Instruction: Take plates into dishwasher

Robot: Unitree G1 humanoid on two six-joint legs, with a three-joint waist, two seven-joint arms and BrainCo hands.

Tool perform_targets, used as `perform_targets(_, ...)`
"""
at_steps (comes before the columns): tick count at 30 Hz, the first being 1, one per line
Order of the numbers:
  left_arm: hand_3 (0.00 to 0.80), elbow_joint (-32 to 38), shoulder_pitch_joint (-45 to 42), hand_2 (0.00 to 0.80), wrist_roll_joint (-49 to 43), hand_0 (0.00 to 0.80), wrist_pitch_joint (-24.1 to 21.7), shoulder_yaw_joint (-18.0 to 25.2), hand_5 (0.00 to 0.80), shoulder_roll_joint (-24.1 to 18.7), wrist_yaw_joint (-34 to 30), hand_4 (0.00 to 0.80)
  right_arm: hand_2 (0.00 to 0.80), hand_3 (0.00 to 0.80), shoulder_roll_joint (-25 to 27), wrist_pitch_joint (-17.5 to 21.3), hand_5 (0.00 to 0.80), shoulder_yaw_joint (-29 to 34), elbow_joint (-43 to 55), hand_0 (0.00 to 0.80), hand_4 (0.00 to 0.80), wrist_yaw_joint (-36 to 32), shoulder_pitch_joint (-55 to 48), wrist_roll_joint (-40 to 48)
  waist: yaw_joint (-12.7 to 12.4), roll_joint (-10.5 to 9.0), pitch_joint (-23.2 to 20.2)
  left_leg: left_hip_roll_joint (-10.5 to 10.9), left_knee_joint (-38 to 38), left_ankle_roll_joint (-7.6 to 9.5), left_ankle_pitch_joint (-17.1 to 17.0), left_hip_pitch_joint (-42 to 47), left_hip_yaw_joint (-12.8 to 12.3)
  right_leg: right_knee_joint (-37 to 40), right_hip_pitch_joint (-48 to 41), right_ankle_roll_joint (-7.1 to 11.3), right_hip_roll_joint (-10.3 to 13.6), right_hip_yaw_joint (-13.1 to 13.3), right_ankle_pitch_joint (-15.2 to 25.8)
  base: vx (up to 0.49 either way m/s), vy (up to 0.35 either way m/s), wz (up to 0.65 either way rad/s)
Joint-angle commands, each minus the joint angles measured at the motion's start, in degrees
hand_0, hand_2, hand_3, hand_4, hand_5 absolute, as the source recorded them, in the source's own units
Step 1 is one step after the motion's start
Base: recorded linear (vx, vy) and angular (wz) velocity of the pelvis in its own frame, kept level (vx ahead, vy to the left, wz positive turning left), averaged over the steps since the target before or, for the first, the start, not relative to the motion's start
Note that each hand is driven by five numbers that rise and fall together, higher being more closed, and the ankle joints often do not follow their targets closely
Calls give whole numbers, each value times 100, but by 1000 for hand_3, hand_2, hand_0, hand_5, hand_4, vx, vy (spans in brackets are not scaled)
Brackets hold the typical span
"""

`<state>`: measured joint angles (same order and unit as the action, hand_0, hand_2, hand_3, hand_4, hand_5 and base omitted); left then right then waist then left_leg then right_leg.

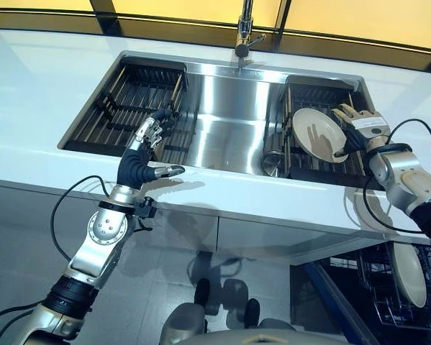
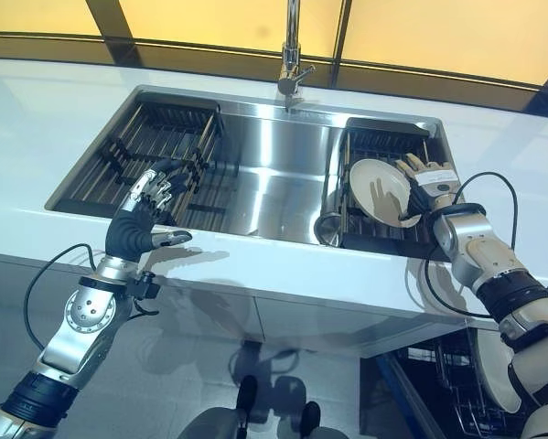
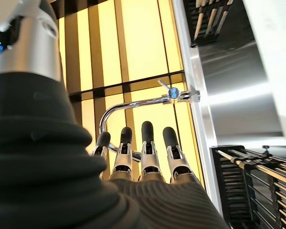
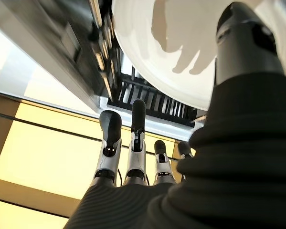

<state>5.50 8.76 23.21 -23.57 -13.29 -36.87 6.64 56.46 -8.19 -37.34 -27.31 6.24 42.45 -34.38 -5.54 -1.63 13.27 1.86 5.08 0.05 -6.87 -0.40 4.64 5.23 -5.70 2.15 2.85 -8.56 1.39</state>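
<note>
A white plate point(image 1: 316, 134) stands upright in the black rack point(image 1: 312, 97) in the right half of the sink; it also shows in the right wrist view point(image 4: 181, 52). My right hand point(image 1: 364, 128) is at the plate's right edge, fingers point(image 4: 135, 133) straight and reaching past the rim, thumb point(image 4: 243, 43) across the plate's face. My left hand point(image 1: 139, 162) is open and empty above the counter's front edge, beside the empty left rack point(image 1: 139, 100). Another white plate point(image 1: 409, 274) stands in the open dishwasher's rack point(image 1: 370, 284) at the lower right.
The steel sink point(image 1: 226, 122) is set in a white counter point(image 1: 35, 93), with a faucet point(image 1: 245, 32) at the back middle. The sink's round metal drain is beside the right rack. The dishwasher stands open below the counter's right end.
</note>
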Motion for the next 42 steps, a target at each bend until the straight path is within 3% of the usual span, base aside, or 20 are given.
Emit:
perform_targets(1, 0, 228, -156, 0, -203, 0, -128, 297, 0, 33, 30, 0, 0, 0, 93, -118, 0, 72, 173, 0, 0, -4, 128, -266, -7, -140, -351, 190, -8, 278, 669, 279, -183, -23, 214, 26, -119, 5, 81, -7, 0, -4)
perform_targets(18, 0, 229, -156, 0, -264, 0, -158, 317, 0, 85, -21, 0, 0, 0, -328, -228, 0, -262, 2, 0, 0, -32, 323, -432, -145, -122, -278, 206, -8, 286, 631, 232, -97, -23, 225, 26, -96, -84, 90, 0, 0, 0)
perform_targets(34, 0, 190, 217, 0, -236, 0, -151, 107, 0, 92, -7, 0, 0, 0, -1012, -834, 0, -907, -1458, 0, 0, 101, 1025, -80, -376, 0, -89, 252, -8, 275, 515, 15, 65, -23, 382, 8, -53, -251, 149, -33, -3, 4)
perform_targets(42, 0, 134, 535, 0, -215, 0, -101, -95, 0, 137, 63, 0, 0, 0, -1398, -1195, 0, -1060, -2644, 0, 0, 573, 1484, -63, -482, 148, 0, 287, -8, 277, 459, -101, 143, -23, 476, 2, -29, -324, 171, -32, 2, 3)
